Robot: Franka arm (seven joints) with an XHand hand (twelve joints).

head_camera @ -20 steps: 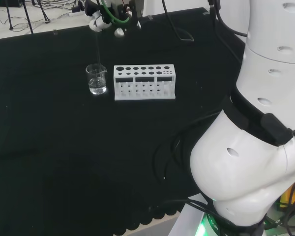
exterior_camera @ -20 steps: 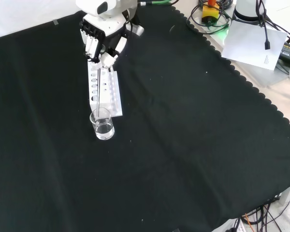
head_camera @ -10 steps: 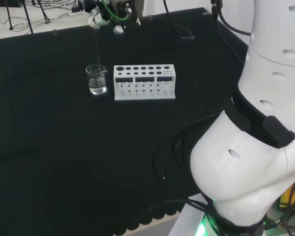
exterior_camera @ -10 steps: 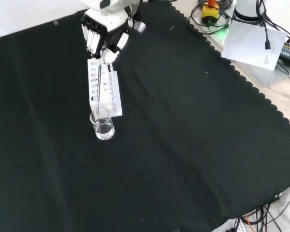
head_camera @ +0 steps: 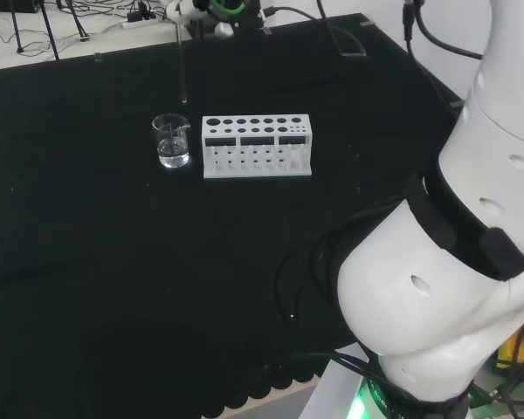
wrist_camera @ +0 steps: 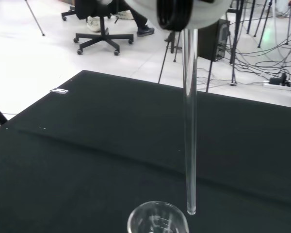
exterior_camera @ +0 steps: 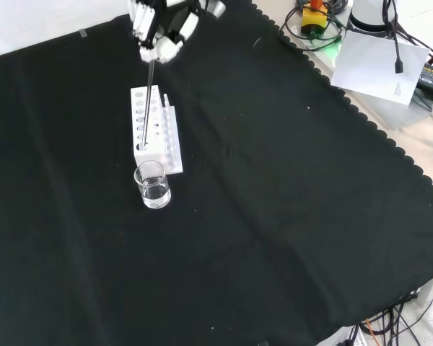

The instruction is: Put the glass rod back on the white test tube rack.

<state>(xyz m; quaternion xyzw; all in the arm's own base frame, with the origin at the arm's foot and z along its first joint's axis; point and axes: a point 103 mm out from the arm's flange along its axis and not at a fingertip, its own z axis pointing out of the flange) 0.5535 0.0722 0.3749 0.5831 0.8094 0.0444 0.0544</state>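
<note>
Glass rod (wrist_camera: 189,126) upright, robot hand (exterior_camera: 161,29) pinching

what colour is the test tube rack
White, clearest in the head view: test tube rack.

Bright, even room light from above; barely any shadow on the matte black cloth (exterior_camera: 274,216). Soft glints on the beaker (exterior_camera: 152,185). Blurred white robot hand (wrist_camera: 184,9) close to the wrist lens.
</note>
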